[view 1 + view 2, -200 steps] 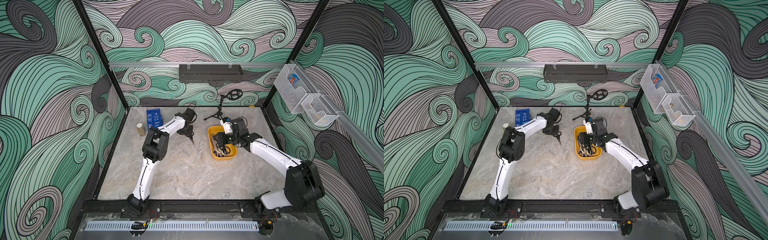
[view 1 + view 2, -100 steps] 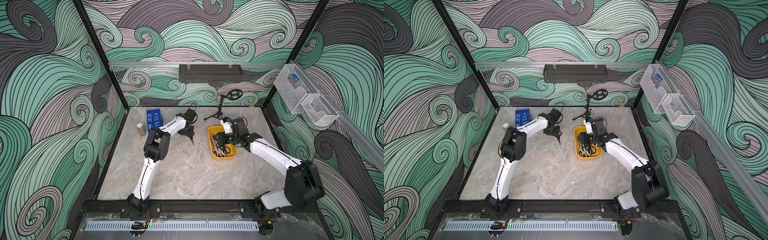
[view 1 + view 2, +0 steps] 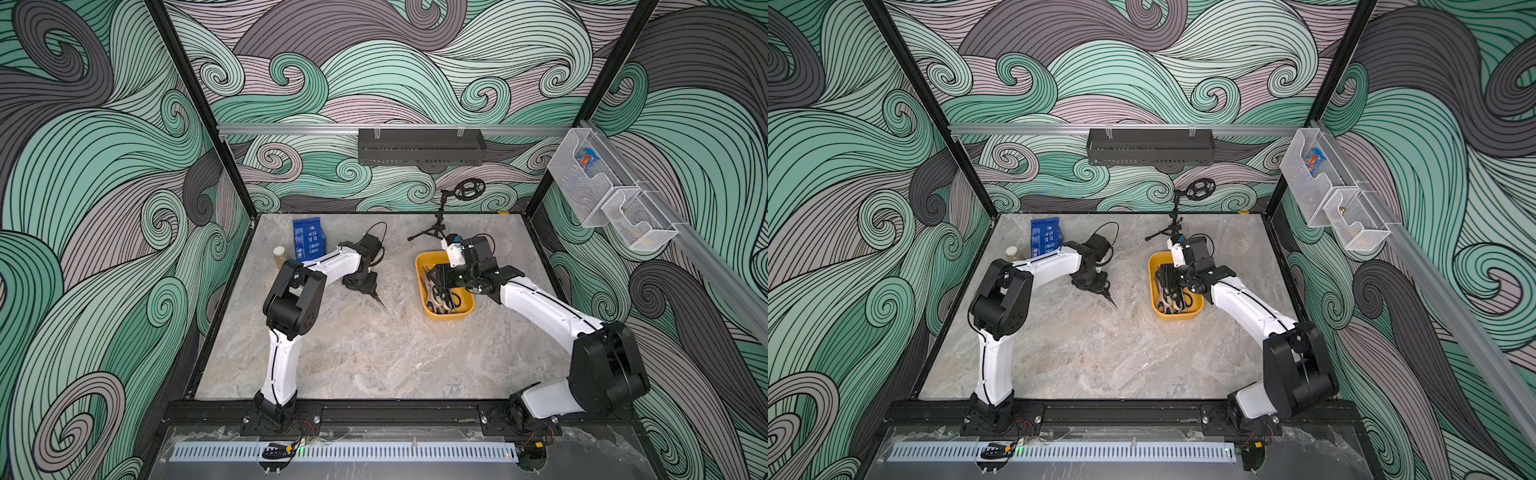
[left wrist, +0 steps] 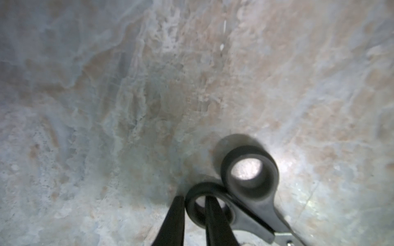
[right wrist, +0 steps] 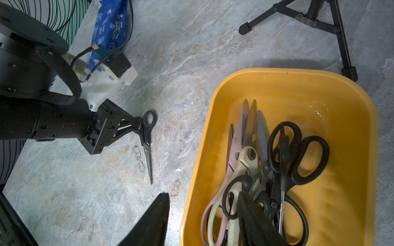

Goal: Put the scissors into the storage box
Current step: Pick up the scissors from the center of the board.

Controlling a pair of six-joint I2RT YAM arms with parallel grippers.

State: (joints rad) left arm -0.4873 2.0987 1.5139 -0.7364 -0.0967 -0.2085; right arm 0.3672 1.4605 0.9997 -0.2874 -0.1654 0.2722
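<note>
Left gripper (image 5: 136, 125) has shifted a little, fingers part open around a handle ring of the last black scissors (image 5: 147, 147). They're still on the worktop (image 3: 374, 353) nearer its back edge, left of the yellow box (image 5: 298, 85). Right gripper (image 5: 203, 192) hasn't budged, fingers apart over the box rim. I reckon lift's next.

Blue packet (image 3: 308, 245) beside a small jar (image 3: 279, 254), black tripod (image 3: 437, 227), dark wall tray (image 3: 419, 146), two mesh baskets (image 3: 575, 189).
</note>
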